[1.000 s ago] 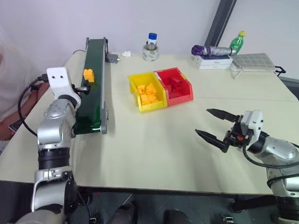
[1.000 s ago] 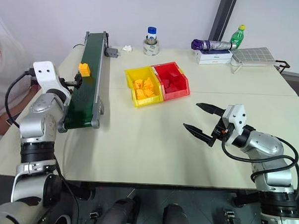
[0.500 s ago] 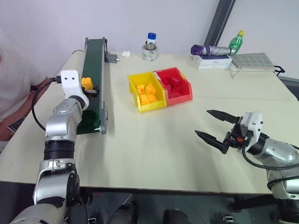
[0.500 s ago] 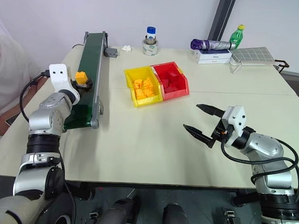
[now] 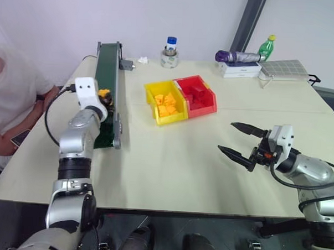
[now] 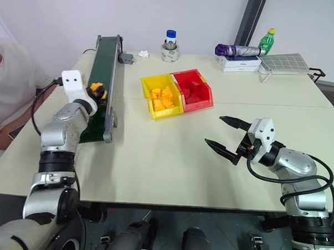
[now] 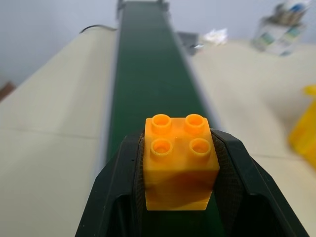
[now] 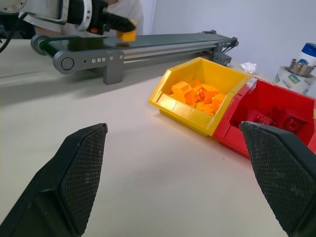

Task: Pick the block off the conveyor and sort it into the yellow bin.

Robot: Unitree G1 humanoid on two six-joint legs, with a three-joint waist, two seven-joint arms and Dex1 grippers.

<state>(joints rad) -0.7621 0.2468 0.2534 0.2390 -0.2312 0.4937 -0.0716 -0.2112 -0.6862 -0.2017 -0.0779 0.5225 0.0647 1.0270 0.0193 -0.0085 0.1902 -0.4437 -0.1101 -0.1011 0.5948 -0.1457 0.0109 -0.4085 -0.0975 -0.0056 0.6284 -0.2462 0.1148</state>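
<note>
— Orange-yellow plastic, four studs on top: is that the block (image 7: 180, 165)?

— Yes. It sits over the conveyor (image 5: 107, 72), on the dark green belt between the grey side rails, and the left gripper (image 7: 180, 197) is clamped on it, one black finger pressed to each side.

— Is it lifted off the belt?

— I cannot tell; the wrist view shows the belt running away behind it, nothing more.

— Where is the yellow bin (image 5: 165, 103)?

— On the beige table (image 5: 171, 158), well apart from the conveyor toward the middle, joined to the red bin (image 5: 196, 96). Orange-yellow blocks (image 8: 197, 94) are piled in the yellow one, red blocks (image 8: 279, 118) in the red.

— And the right gripper (image 5: 239, 142)?

— Over bare table near the front right, its two fingers (image 8: 79, 168) spread wide apart, holding nothing, pointing toward the bins.

— Anything else about?

— At the far edge stand a blue-capped jar (image 5: 169, 52), a green bottle (image 5: 264, 46), a white box (image 5: 240, 68) with a folded umbrella (image 5: 236, 56) on it, and a crumpled scrap of paper (image 5: 141, 60) near the conveyor's motor end. A person in a white sleeve (image 5: 13, 96) sits beside the table on the left.
</note>
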